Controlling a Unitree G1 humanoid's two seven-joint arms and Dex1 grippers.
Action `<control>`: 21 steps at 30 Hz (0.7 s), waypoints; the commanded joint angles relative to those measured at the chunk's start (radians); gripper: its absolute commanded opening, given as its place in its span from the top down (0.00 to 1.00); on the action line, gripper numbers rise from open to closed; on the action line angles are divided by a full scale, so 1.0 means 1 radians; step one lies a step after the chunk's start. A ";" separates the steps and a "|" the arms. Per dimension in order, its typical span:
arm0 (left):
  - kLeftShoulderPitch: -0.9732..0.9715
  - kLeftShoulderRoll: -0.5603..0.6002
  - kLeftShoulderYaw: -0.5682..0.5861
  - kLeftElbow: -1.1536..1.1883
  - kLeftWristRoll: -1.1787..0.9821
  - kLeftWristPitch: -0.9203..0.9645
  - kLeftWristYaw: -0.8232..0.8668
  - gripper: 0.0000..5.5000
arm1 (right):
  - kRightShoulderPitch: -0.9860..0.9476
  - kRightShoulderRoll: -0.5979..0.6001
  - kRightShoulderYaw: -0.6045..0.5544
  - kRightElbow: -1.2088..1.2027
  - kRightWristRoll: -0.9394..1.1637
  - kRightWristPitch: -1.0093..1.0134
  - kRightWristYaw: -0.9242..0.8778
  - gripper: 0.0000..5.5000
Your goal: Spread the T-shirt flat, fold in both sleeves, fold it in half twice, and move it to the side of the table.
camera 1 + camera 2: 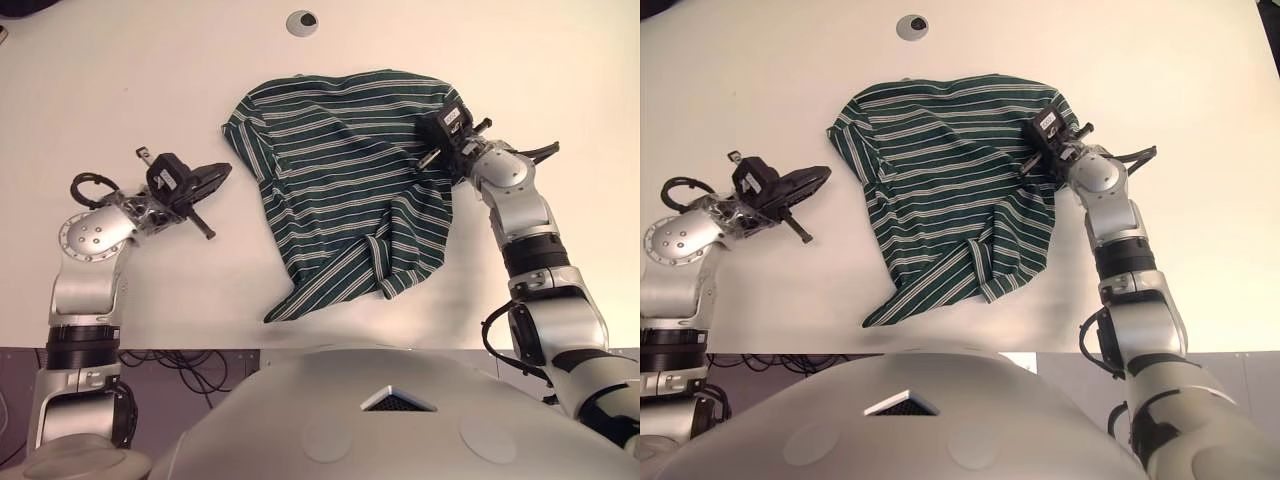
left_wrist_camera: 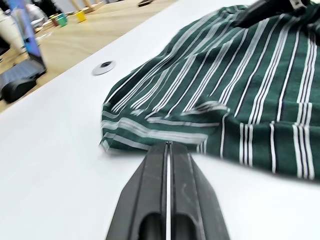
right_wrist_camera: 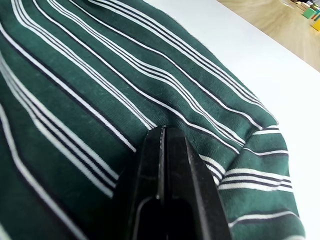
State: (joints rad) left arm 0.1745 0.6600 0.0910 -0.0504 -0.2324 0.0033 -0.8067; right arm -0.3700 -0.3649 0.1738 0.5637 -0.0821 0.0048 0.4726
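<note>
Two closed claws: right claw [image 3: 162, 129] over one T-shirt [image 1: 340, 180], left claw [image 2: 168, 144] near.

Head stereo pair looks forward and down over both arms onto white table [image 1: 120, 60]; both eyes share same scene, slightly offset. Left wrist camera low behind left gripper [image 2: 168, 145], facing T-shirt [image 2: 250, 100] edge, near. Right wrist camera behind right gripper [image 3: 162, 130], very close over same cloth.

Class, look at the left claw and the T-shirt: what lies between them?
Only bare white table separates the left claw from the T-shirt, as the left eye view shows.
</note>
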 commanded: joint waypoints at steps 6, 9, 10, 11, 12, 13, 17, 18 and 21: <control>-0.043 -0.031 -0.051 0.001 0.003 0.039 -0.005 0.92 | 0.025 0.003 -0.002 0.061 -0.018 0.036 -0.002 1.00; -0.068 -0.070 -0.124 -0.021 0.020 0.079 0.000 0.83 | 0.033 0.004 0.003 0.055 -0.019 0.037 0.004 1.00; -0.075 -0.089 -0.151 -0.022 0.025 0.095 0.005 0.79 | 0.034 0.004 0.004 0.053 -0.020 0.038 0.005 1.00; -0.078 -0.103 -0.170 -0.024 0.029 0.106 0.010 0.76 | 0.035 0.004 0.005 0.051 -0.020 0.039 0.007 1.00; -0.082 -0.112 -0.182 -0.024 0.034 0.113 0.015 0.74 | 0.036 0.004 0.005 0.048 -0.021 0.041 0.008 1.00; -0.094 -0.126 -0.189 -0.019 0.038 0.121 0.027 0.72 | 0.039 0.002 0.006 0.044 -0.021 0.043 0.010 1.00; -0.149 -0.159 -0.199 0.016 0.052 0.153 0.061 0.61 | 0.046 0.000 0.005 0.033 -0.020 0.049 0.012 1.00; -0.157 -0.160 -0.206 0.027 0.059 0.158 0.061 0.58 | 0.047 0.001 0.006 0.031 -0.020 0.050 0.012 1.00; -0.186 -0.179 -0.239 0.071 0.094 0.147 0.073 0.58 | 0.048 0.004 0.010 0.028 -0.022 0.054 0.013 1.00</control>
State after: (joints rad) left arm 0.0175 0.4951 -0.1312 -0.0047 -0.1685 0.1496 -0.7484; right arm -0.3646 -0.3642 0.1636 0.5671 -0.0827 0.0069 0.4741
